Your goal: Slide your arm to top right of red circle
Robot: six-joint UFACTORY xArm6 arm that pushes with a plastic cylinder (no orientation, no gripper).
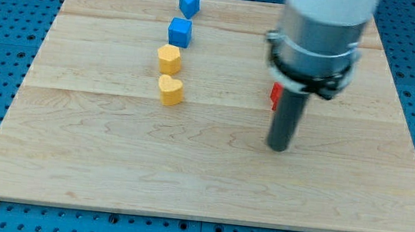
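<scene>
So my tip (278, 147) is down on the wooden board (108, 175), right-of-centre, and there's no hand to spread or pinch, just a bare rod. The red block (274, 96) peeks out from behind the rod just left and far of my tip, mostly hidden, so I can't tell its shape. Well off to the left, running far to near: blue triangular block (189, 4), blue cube (179, 32), yellow block (169, 58), yellow heart (170, 90).

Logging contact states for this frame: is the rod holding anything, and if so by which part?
Nothing is held. My tip rests on the bare board, just below the mostly hidden red block behind the rod.
</scene>
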